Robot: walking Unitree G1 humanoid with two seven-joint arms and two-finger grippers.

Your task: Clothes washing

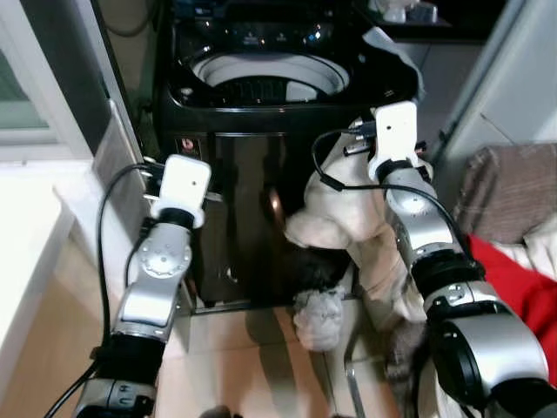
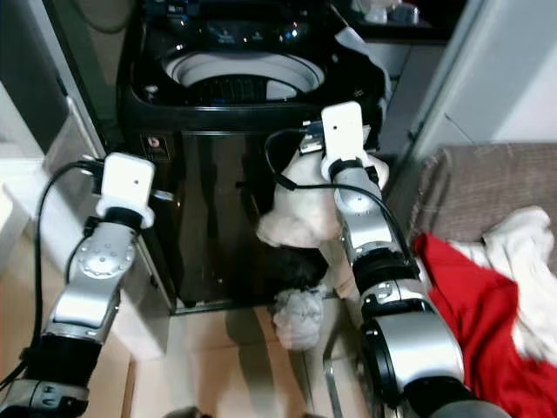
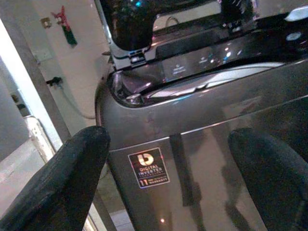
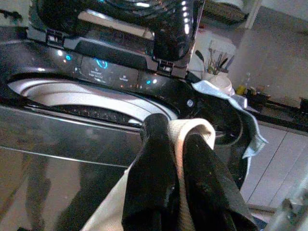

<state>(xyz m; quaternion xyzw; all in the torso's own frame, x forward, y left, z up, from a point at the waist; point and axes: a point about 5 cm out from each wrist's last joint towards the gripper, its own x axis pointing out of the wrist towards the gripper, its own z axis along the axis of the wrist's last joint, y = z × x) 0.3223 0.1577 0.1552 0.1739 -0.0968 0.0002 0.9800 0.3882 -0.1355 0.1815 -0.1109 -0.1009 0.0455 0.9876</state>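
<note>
Right gripper [image 4: 180, 163] pinches cream cloth garment [image 1: 335, 218] | left gripper [image 3: 168, 178] spread, idle | lift clear over glossy black top-loading washer [image 1: 261, 83] rim, then release.

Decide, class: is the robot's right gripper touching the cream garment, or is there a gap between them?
Touching. In the right wrist view, the right gripper has its two black fingers pinched on a fold of the cream garment, cloth showing between them.

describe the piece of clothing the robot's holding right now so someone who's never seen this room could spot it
Find the black top-loading washing machine with its lid open. In front of it, the right gripper pinches a cream garment, which hangs down the machine's dark front. Unlike the red cloth heaped to the right, it is pale and lifted off the floor.
</note>
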